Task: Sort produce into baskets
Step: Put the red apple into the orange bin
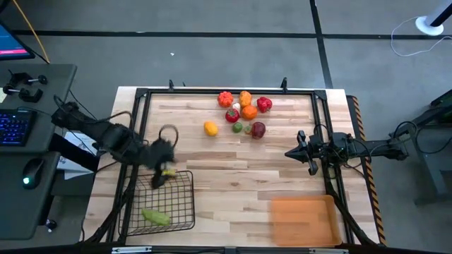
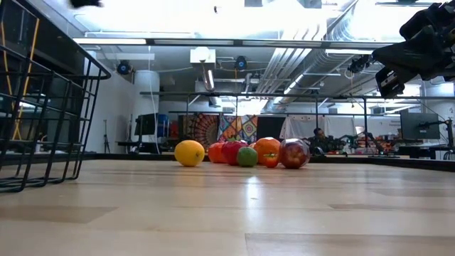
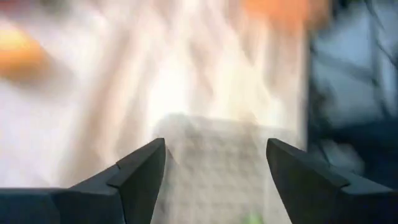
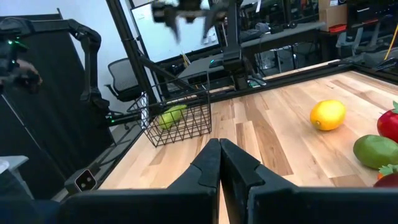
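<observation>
My left gripper (image 1: 161, 175) (image 3: 214, 146) hangs open above the far end of the black wire basket (image 1: 192, 201), nothing between its fingers. A small yellow-green piece (image 1: 168, 173) shows right by its tips; whether that piece rests in the basket I cannot tell. A green vegetable (image 1: 155, 216) (image 4: 171, 115) lies on the basket's floor. Red, orange and green produce (image 1: 244, 111) sits clustered at the far middle of the table, a yellow lemon (image 1: 210, 128) (image 2: 189, 153) to its left. The orange tray (image 1: 302, 220) lies near the right front. My right gripper (image 1: 288, 152) (image 4: 219, 144) waits shut at the right.
A black frame (image 1: 141, 95) runs round the wooden tabletop. Bare wood lies between the basket and the tray. A desk with a keyboard (image 1: 14, 125) and mouse stands beyond the table's left edge. The left arm (image 4: 186, 15) shows high above the basket in the right wrist view.
</observation>
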Controlling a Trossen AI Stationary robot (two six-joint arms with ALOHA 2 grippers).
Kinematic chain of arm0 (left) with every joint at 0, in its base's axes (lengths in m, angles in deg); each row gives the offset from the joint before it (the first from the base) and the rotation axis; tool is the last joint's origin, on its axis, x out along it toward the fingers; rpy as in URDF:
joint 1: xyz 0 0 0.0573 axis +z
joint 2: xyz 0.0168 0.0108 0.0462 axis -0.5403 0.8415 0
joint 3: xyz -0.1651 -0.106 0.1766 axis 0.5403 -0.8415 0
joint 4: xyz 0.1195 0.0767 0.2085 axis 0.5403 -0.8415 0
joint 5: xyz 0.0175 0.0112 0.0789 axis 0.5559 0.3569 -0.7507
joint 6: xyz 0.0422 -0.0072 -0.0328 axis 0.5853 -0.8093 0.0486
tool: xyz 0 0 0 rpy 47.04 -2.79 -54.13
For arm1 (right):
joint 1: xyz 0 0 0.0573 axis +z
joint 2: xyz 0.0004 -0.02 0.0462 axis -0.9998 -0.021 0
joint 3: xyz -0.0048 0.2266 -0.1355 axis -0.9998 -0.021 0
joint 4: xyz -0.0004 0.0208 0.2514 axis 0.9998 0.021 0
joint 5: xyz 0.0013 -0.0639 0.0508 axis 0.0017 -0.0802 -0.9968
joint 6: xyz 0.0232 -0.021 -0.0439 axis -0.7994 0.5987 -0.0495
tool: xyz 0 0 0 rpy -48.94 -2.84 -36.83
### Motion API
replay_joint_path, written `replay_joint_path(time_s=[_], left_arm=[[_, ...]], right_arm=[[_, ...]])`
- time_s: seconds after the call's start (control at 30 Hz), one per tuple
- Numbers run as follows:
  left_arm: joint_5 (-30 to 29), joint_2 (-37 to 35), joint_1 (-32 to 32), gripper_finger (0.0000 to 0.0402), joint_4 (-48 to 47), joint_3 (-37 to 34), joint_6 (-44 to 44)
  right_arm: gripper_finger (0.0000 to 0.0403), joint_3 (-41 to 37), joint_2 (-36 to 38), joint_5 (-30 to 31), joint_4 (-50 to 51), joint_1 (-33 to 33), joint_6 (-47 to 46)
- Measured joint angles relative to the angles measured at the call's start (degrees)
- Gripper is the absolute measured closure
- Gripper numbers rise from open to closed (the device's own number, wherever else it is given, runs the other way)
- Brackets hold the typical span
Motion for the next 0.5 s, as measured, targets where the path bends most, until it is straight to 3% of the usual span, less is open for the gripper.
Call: replay_joint_path(time_s=[0.1,0.2,0.33,0.5], left_arm=[[-8.37,0.21,6.71,0.0133,11.72,0.00,4.99],[-9.70,1.01,13.17,0.0133,26.91,0.00,10.45],[-6.03,3.60,20.90,0.0133,45.52,0.04,15.17],[2.04,10.20,29.47,0.0133,60.94,0.07,13.30]], right_arm=[[0.0402,0.02,0.00,0.01,0.00,-0.02,0.09],[0.0402,0.00,0.00,0.00,0.00,0.00,0.00],[0.0402,0.01,0.00,0.01,0.00,0.00,0.00],[0.0402,0.02,0.00,1.18,0.04,0.00,4.91]])
